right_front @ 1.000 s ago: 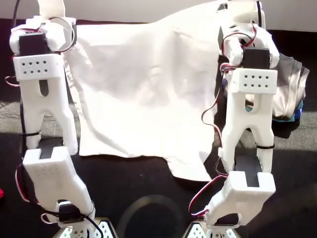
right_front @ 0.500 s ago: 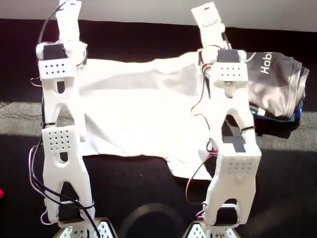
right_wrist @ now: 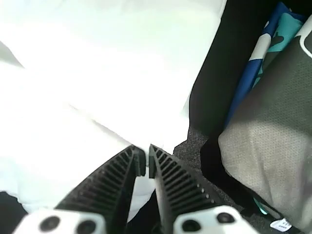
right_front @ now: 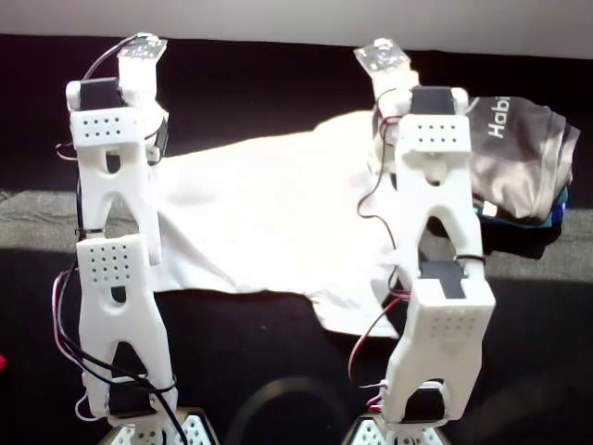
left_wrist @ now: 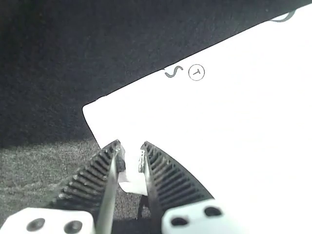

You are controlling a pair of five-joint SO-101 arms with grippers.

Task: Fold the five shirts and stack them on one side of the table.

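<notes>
White shirt (right_front: pixel 269 222) far edge lowered, drawn nearer.

1. Support: a table (right_front: pixel 259 83) with a black, slightly grainy surface. A sunlit band crosses it from side to side at mid-depth.
2. White shirt (right_front: pixel 269 222): partly on the table, its far part held up by both grippers. Its far edge slants, reaching farther back on the right. Its near right corner reaches closer to the table's near edge than the rest of the hem.
3. Folded pile at the table's right side: grey shirt (right_front: pixel 519 158) on top, with the edge of a blue garment (right_front: pixel 556 211) showing beneath it. Below that is a dark layer, possibly another shirt. A narrow strip of bare table separates the pile from the white shirt.
4. Dark ring (right_front: pixel 278 394): lies at the near edge.
</notes>
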